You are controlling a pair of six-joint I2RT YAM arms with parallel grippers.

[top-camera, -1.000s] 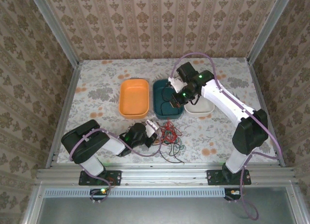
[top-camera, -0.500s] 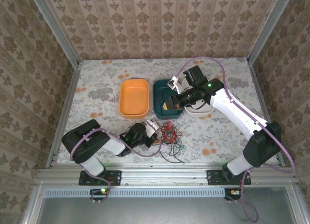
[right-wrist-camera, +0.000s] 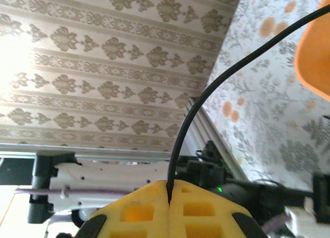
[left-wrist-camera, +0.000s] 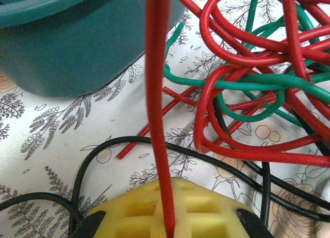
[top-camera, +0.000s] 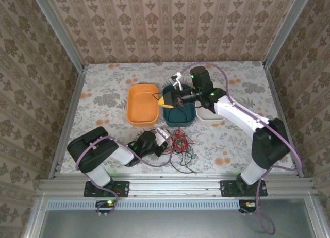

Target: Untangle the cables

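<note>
1. Both grippers are clamped shut on wires. Our left gripper (left-wrist-camera: 167,220) pinches a red cable (left-wrist-camera: 157,94), and our right gripper (right-wrist-camera: 169,197) pinches a black cable (right-wrist-camera: 203,94).
2. Red, green and black loops form a tangle (top-camera: 180,145) at the lower centre of the overhead view. It lies on the table (top-camera: 103,94), just below the teal tray (top-camera: 185,119).
3. We judge the step in hand to be freeing one strand. The right gripper is raised at the frame's centre, between the orange tray (top-camera: 130,106) and the teal tray, while the left gripper sits low beside the pile.
4. The next move, as we read it, calls for drawing the black cable slowly away while the left grip anchors the red one, so the loops slip instead of tightening.
5. In the left wrist view we see the crossings close up. A green cable (left-wrist-camera: 247,83) threads through red loops, and black strands run beneath. The overhead view reduces this to a small knot but gives the placing of both arms. The right wrist view follows the black strand curving upward past the wallpaper.
</note>
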